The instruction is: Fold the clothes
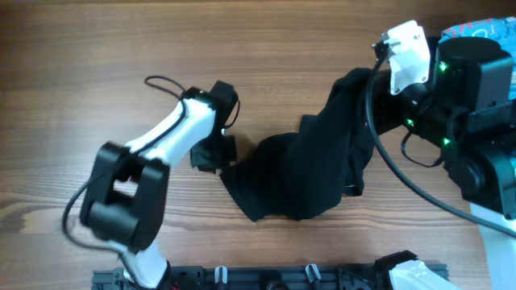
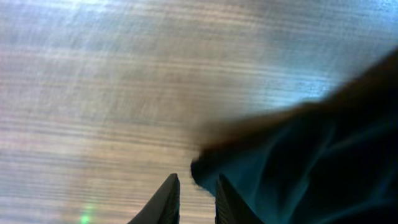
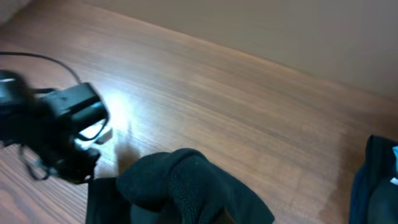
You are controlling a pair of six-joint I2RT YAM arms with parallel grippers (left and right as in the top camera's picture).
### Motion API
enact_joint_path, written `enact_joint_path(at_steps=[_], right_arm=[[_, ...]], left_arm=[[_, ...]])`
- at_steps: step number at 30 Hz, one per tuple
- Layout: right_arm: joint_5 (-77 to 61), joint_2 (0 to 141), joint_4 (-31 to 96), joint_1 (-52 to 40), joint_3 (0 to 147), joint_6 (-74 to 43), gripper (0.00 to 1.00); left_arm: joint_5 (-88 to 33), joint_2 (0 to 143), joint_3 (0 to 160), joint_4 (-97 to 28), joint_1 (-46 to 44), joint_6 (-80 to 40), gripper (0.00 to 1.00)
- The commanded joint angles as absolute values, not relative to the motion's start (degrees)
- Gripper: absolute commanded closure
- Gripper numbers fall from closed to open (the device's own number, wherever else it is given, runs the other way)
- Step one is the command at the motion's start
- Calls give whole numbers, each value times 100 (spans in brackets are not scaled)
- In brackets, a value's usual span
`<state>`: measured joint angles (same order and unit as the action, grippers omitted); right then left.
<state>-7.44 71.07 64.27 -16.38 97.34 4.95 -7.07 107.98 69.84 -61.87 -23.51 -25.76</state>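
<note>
Left claw (image 2: 196, 180): the fingers are a little apart with only a narrow gap. Bare wood shows in the gap and nothing is seen between them.
Ahead of the left claw: a corner of the black T-shirt (image 1: 298, 181) is at 12 o'clock from the tips in the left wrist view, and the cloth spreads toward 2 o'clock. It is very near or touching; I cannot tell which.
Right claw (image 1: 379, 74): together, clamped on the upper end of the T-shirt. The cloth bunches over it and hides the fingers.
Black T-shirt: one end is raised at the right claw. The rest runs down toward 7 o'clock and lies crumpled on the tabletop (image 1: 97, 48) near the middle.
Left arm (image 1: 169, 133): at 9 o'clock of the shirt's low edge.
Light-blue garment (image 1: 476, 31): in the 2 o'clock corner of the overhead view, beside the right arm (image 1: 476, 89).
</note>
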Motion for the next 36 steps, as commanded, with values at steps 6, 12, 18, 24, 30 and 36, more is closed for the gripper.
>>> enact_joint_path(at_steps=[6,12,18,24,30,36], right_arm=[[-821,7406,6265,-1603,9819,285,96],[-904,7404,6270,-1603,9819,285,96],[-904,7404,6307,-1603,9819,287,95],[-906,7404,6316,-1603,9819,296,94],[-906,7404,6324,-1603,9819,301,93],[-902,7404,6333,-1603,9819,303,92]], left_arm=[[-698,9207,5481,-5435,-2620,-3393,79],[-690,9216,5059,-4488,-2790,-3653,80],[-593,9249,5057,-4073,-2790,-3647,71],[-408,9454,5057,-4062,-2790,-3627,43],[-353,9863,5057,-3726,-2790,-3629,38],[-360,9963,5068,-3282,-2783,-3651,96]])
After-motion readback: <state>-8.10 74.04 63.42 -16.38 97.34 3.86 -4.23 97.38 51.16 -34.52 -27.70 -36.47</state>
